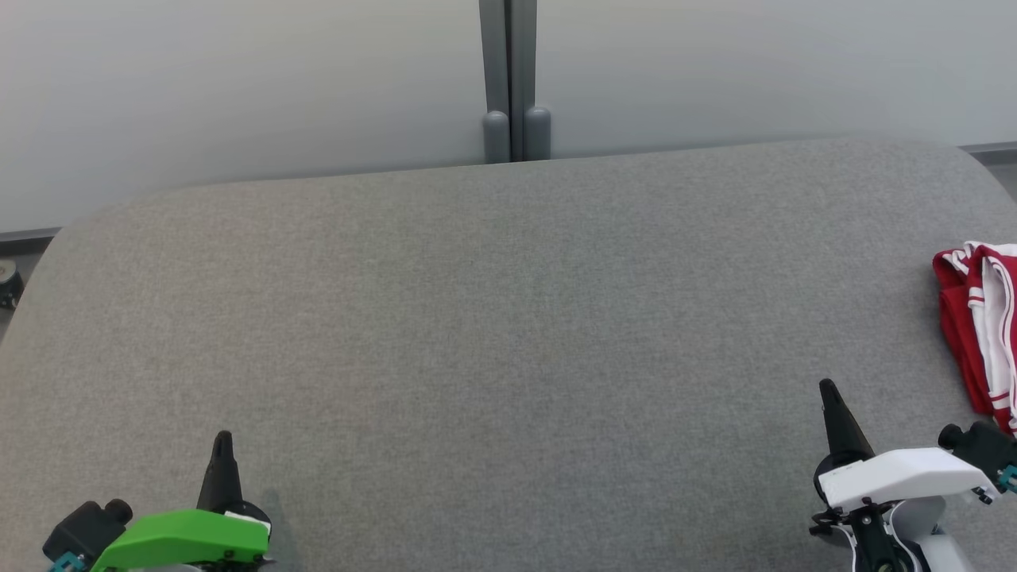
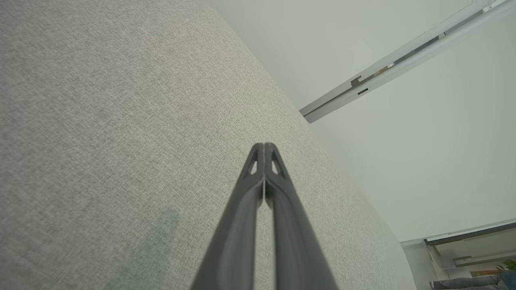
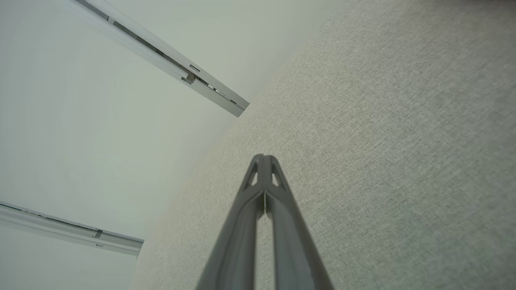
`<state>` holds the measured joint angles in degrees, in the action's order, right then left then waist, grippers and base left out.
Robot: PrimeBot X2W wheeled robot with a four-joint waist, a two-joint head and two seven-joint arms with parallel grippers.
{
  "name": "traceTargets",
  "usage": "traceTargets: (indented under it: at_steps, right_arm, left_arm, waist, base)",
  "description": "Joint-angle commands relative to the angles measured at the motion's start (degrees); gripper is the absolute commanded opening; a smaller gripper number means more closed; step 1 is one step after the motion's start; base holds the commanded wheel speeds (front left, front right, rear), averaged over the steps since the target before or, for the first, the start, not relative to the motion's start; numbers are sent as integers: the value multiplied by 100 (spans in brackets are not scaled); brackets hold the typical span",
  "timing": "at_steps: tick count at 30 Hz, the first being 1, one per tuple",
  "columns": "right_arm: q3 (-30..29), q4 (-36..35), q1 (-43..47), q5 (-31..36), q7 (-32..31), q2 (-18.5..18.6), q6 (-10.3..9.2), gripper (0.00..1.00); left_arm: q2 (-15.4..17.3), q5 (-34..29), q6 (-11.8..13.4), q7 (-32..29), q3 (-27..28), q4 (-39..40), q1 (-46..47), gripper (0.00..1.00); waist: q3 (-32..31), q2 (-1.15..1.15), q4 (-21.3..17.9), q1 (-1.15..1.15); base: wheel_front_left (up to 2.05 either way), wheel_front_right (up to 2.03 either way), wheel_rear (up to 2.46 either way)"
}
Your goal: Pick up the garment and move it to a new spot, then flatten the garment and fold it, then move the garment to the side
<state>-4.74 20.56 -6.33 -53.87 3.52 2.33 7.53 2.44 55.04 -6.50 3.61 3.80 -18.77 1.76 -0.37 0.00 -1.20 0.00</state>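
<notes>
A red garment [image 1: 979,334] with white stripes lies folded at the right edge of the grey table [image 1: 493,334], cut off by the head view's border. My right gripper [image 1: 829,386] hovers low at the lower right, shut and empty, a short way left of and nearer than the garment. At the lower left my left gripper [image 1: 222,436] is shut and empty too, far from the garment. In the left wrist view the left gripper [image 2: 264,146] has its fingers pressed together above grey cloth. The right wrist view shows the right gripper [image 3: 263,157] the same way.
The grey fabric table has rounded far corners. Behind it stands a pale wall with a grey vertical post [image 1: 508,79]. Floor shows past the table's left edge [image 1: 16,270].
</notes>
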Motion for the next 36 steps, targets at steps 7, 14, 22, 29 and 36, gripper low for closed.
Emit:
traceTargets:
  at_steps: [7, 14, 22, 29, 36]
  right_arm:
    - [-42, -164, -86, -566, -148, 41, -2, 0]
    - [-63, -223, -86, -997, -260, 45, -3, 0]
    - [-86, -287, -88, -1444, -383, 48, -3, 0]
    - [-105, -339, -89, -1818, -484, 51, -4, 0]
    - [-121, -386, -90, -2161, -573, 54, -4, 0]
  left_arm:
    - [41, 558, 31, -140, 66, 160, 201, 0]
    - [45, 970, 31, -254, 96, 220, 235, 0]
    - [48, 1409, 36, -378, 124, 293, 284, 0]
    - [51, 1774, 41, -477, 150, 345, 329, 0]
    - [53, 2104, 42, -572, 176, 392, 345, 0]
  waist:
    - [3, 0, 11, 0]
    - [6, 0, 22, 0]
    - [9, 0, 34, 0]
    - [12, 0, 45, 0]
    - [15, 0, 56, 0]
  base:
    - [0, 0, 0]
    - [0, 0, 0]
    - [0, 0, 0]
    - [0, 0, 0]
    - [0, 0, 0]
